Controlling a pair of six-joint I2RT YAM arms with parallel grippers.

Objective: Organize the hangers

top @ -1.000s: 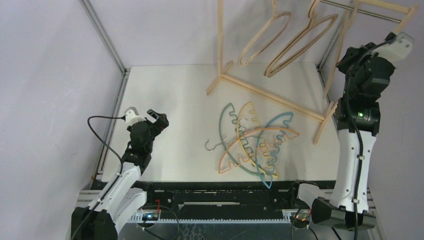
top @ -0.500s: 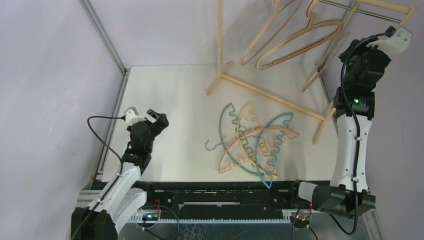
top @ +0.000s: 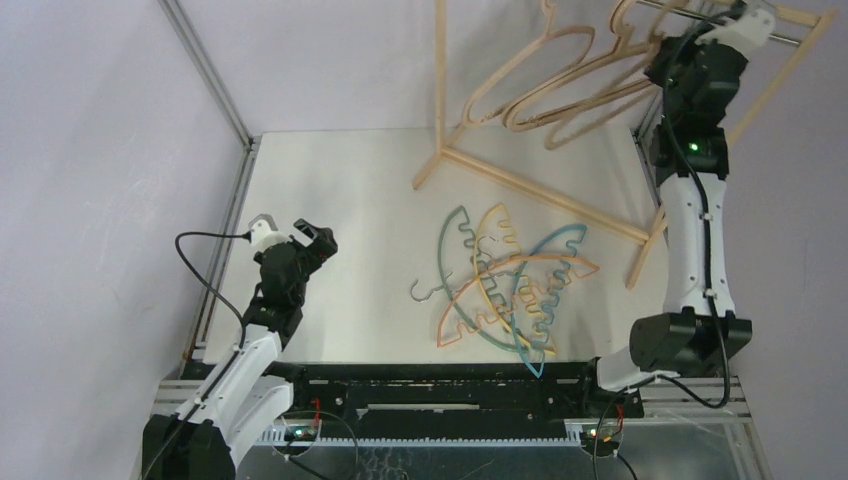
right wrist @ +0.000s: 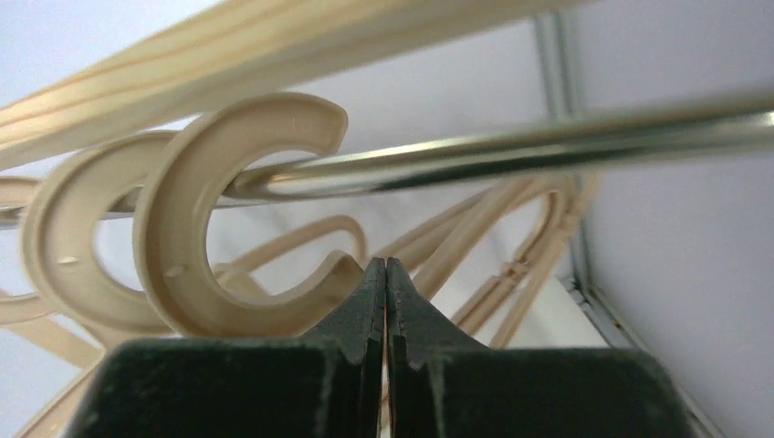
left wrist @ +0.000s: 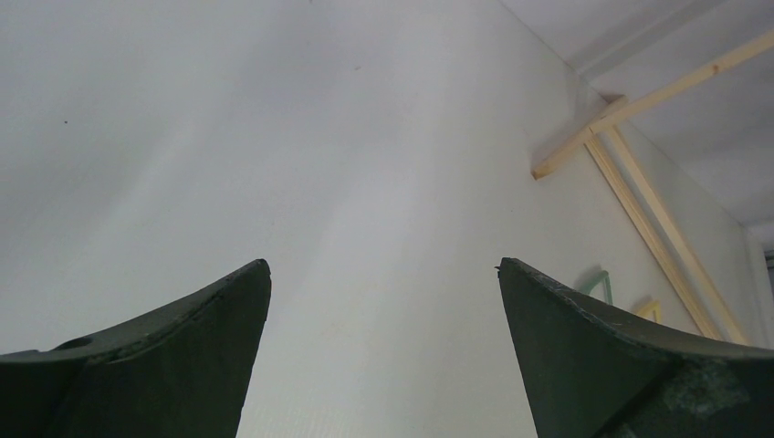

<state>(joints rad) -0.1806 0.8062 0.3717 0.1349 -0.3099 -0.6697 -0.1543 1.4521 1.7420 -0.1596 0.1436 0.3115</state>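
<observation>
Several thin arched hangers, teal [top: 447, 240], yellow [top: 497, 225], blue [top: 560, 240] and orange [top: 560, 262], lie overlapping on the white table. Beige wooden hangers [top: 520, 85] hang from the rack's metal rod [right wrist: 511, 151]. My right gripper [top: 672, 55] is raised at the rod; its jaws [right wrist: 385, 266] are pressed together on a beige wooden hanger, whose hook [right wrist: 196, 228] curls over the rod beside a second hook [right wrist: 55, 255]. My left gripper [top: 310, 240] is open and empty low over the table's left side, also in its wrist view [left wrist: 383, 265].
The tall pale wooden rack frame [top: 440, 90] stands at the back, with its base rail [top: 540, 190] running across the table toward the right edge. A metal corner post [top: 205, 70] rises at the back left. The rack's base also shows in the left wrist view [left wrist: 639, 182].
My right arm has swung left toward the rod, carrying the beige hanger with it; the hanging wooden hangers swung upward and left. The left arm has not moved.
</observation>
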